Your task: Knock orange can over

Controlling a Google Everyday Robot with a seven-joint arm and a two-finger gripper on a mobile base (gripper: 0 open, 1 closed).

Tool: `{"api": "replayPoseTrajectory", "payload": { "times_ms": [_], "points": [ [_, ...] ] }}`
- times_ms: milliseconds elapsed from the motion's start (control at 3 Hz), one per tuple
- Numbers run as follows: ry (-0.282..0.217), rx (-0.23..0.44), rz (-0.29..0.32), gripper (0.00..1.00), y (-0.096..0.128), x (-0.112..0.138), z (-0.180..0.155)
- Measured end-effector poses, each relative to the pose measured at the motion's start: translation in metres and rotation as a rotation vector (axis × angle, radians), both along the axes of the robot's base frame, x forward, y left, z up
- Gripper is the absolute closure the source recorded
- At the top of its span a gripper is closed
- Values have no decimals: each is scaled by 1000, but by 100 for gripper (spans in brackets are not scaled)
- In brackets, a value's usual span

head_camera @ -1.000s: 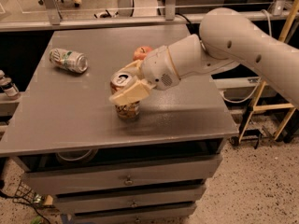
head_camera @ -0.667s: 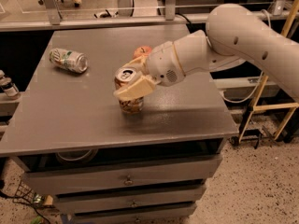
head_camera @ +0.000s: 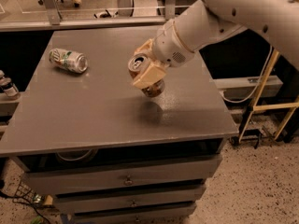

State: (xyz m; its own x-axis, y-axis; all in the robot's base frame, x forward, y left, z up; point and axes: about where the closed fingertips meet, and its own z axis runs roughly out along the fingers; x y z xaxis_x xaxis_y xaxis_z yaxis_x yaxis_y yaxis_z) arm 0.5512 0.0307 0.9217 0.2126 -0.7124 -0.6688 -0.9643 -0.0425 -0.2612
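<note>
The orange can (head_camera: 140, 64) is off the grey table (head_camera: 84, 120), held tilted in the air with its silver top pointing up and to the left. Its shadow falls on the table surface below it. My gripper (head_camera: 150, 76) has cream fingers closed around the can's body, at the end of the white arm (head_camera: 205, 22) that reaches in from the upper right. The can's lower end (head_camera: 154, 90) shows below the fingers.
A green-and-white can (head_camera: 68, 60) lies on its side at the table's back left. Small bottles (head_camera: 6, 85) stand off the table's left edge. Drawers (head_camera: 126, 180) sit below the top. A wooden frame (head_camera: 261, 94) stands at the right.
The gripper has lifted the orange can off the table surface and tipped it further, moving up and slightly away from the front edge. The green-and-white can has not moved.
</note>
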Motion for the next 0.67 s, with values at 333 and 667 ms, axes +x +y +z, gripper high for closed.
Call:
{"api": "replayPoseTrajectory", "payload": {
  "times_ms": [333,667],
  "points": [
    [-69,-202,15,100,8,-8,-14],
    [-166,-419,109,100,34,-40,-37]
  ]
}}
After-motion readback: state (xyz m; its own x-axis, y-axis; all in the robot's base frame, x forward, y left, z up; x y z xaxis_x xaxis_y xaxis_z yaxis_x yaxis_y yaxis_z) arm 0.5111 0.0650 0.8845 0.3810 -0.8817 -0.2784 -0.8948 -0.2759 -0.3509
